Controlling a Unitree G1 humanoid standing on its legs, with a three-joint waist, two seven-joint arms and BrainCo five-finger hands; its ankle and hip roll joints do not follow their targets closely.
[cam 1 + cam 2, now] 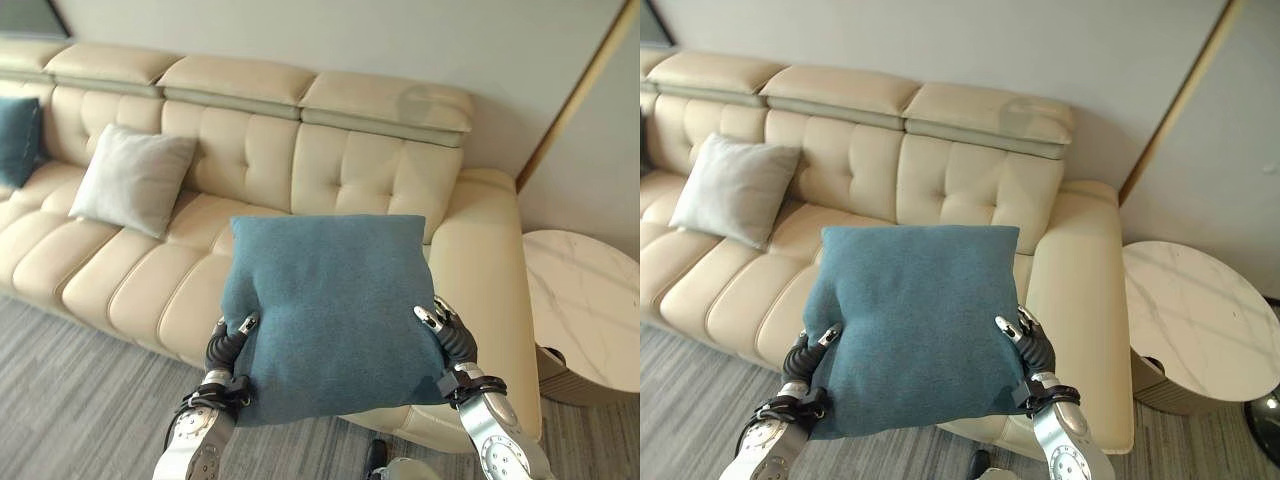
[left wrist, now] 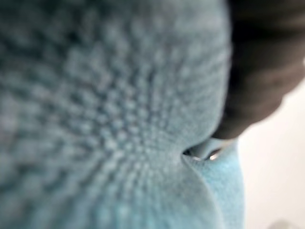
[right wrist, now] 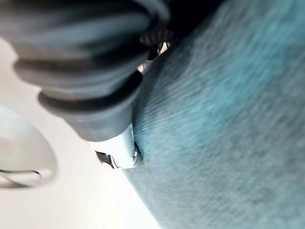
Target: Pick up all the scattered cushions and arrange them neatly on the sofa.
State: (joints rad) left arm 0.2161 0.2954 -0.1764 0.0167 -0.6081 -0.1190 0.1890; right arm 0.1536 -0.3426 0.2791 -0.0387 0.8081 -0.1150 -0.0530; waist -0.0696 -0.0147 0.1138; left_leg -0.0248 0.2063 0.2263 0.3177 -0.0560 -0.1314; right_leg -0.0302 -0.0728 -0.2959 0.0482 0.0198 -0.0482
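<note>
Holding teal cushion [image 1: 325, 310] up in front of sofa [image 1: 260, 160], above seat near its right end; left hand [image 1: 228, 345] and right hand [image 1: 450, 335] clamp opposite lower edges, fingers curled into fabric. Grey cushion [image 1: 130, 180] already propped against backrest; dark teal cushion [image 1: 18, 140] at far left end. Held cushion not yet placed. Right eye view adds more of round marble side table [image 1: 1195, 310]; wrist views give close fabric, fingers dug in.
</note>
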